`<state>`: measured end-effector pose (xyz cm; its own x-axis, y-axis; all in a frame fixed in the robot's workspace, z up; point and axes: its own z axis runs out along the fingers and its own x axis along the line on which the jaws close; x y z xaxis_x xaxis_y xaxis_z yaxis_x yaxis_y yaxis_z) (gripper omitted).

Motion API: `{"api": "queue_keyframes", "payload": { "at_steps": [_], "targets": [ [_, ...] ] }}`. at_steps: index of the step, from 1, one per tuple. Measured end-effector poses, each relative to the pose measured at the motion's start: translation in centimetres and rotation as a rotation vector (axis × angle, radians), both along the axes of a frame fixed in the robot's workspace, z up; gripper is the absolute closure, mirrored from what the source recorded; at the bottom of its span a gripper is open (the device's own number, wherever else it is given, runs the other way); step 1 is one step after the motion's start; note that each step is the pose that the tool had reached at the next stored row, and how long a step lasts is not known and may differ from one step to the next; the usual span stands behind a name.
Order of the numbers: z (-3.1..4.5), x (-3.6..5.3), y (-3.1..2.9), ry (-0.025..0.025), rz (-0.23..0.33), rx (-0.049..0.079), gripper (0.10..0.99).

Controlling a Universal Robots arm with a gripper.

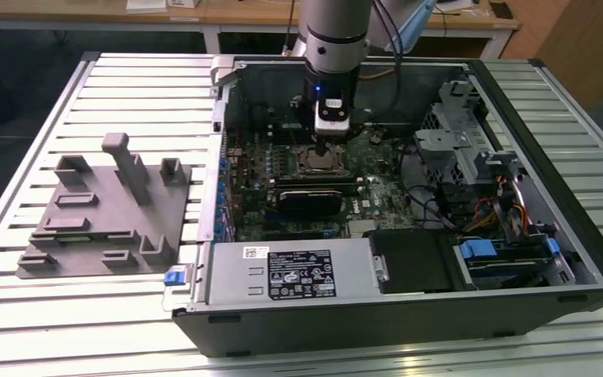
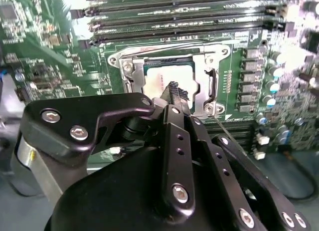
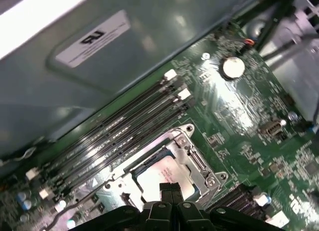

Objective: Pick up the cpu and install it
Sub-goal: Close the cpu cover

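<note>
I find the cpu (image 2: 167, 80), a small flat square chip with a pale silvery metal top, lying flat inside the silvery metal socket frame (image 2: 130, 75) on the green motherboard (image 2: 45, 36), metal face up. It is square, so I can pick out no long axis. Its edges run parallel to the frame and to the long black memory slots (image 2: 174, 11) beside the socket. The black gripper (image 2: 175, 91) hangs just over the chip's middle with its fingers pressed together; I cannot tell whether the tips touch the metal top. In the first wrist view the chip (image 3: 160, 175) sits at a slant, with the gripper (image 3: 170, 188) in front of it. The exterior view gives me the wider scene. The open black computer case (image 1: 553, 259) lies on the slatted aluminium worktop (image 1: 134, 86). The grey arm (image 1: 333, 39) reaches down into it at upper centre, and a grey plastic fixture (image 1: 103, 212) sits beside the case at the exterior view's left.
</note>
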<state>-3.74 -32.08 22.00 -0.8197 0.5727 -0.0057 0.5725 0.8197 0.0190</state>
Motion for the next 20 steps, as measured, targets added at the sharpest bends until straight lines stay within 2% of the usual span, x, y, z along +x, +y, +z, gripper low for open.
{"api": "queue_keyframes", "payload": {
  "at_steps": [20],
  "targets": [
    [-0.34, 0.00, 0.00, -0.0007, 0.362, 0.000, 0.980]
  ]
}}
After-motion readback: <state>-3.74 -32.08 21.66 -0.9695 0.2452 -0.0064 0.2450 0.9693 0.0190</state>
